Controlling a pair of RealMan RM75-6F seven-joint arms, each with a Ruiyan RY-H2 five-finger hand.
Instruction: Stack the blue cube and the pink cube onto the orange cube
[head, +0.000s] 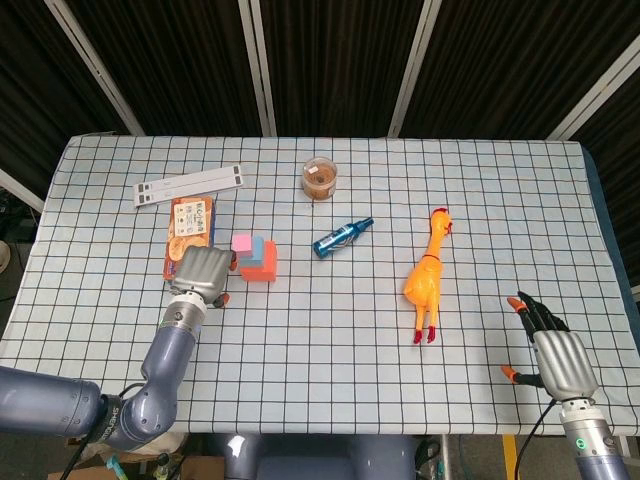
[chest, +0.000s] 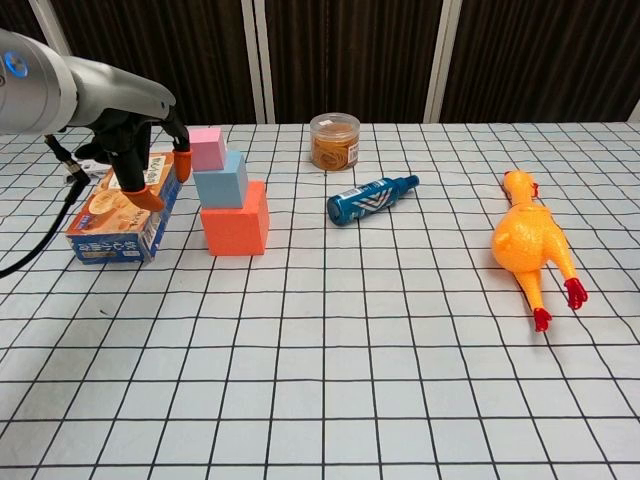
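Observation:
An orange cube (chest: 236, 220) stands on the table with a blue cube (chest: 222, 180) on top of it and a small pink cube (chest: 208, 148) on top of that. In the head view the orange cube (head: 263, 266), blue cube (head: 259, 247) and pink cube (head: 241, 242) show left of centre. My left hand (chest: 140, 165) hovers just left of the stack with fingers apart, holding nothing and clear of the cubes; the head view shows that left hand (head: 201, 272) too. My right hand (head: 553, 350) hovers at the front right, fingers spread, empty.
A snack box (chest: 125, 208) lies under my left hand. A jar (chest: 334, 140) stands at the back, a blue bottle (chest: 371, 198) lies right of the stack, and a rubber chicken (chest: 530, 243) lies further right. A white strip (head: 190, 185) lies at the back left.

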